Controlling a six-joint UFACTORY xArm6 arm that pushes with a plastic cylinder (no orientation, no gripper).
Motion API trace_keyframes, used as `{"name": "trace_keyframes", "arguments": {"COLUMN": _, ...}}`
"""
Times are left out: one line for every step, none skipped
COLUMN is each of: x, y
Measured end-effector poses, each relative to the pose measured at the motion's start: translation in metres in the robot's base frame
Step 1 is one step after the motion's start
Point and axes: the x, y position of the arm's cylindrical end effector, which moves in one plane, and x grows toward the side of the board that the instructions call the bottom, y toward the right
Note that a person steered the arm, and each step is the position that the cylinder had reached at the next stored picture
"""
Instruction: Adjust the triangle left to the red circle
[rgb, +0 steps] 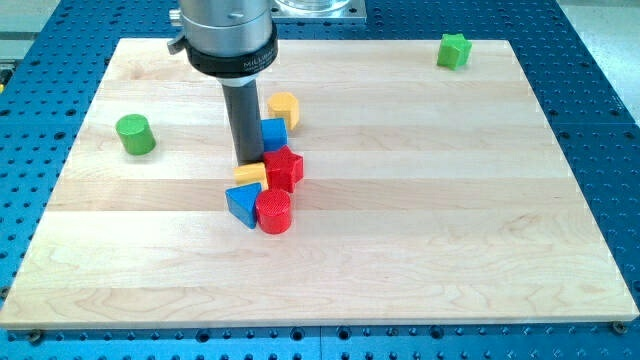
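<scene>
A blue triangle (241, 204) lies just left of the red circle (274, 212), touching it. Above them sit a small yellow block (249, 173) and a red star-shaped block (284, 166). A blue block (273, 134) and a yellow block (283, 108) stand higher up. My tip (249, 160) comes down just above the small yellow block, left of the blue block and the red star block, and above the blue triangle.
A green cylinder (134, 134) stands at the view's left. A green star-shaped block (453, 50) sits at the view's top right. The wooden board (450, 220) lies on a blue perforated table.
</scene>
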Motion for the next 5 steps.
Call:
{"name": "trace_keyframes", "arguments": {"x": -0.001, "y": -0.017}}
{"name": "trace_keyframes", "arguments": {"x": -0.016, "y": 0.009}}
{"name": "trace_keyframes", "arguments": {"x": 0.000, "y": -0.018}}
{"name": "trace_keyframes", "arguments": {"x": 0.032, "y": -0.030}}
{"name": "trace_keyframes", "arguments": {"x": 0.091, "y": -0.068}}
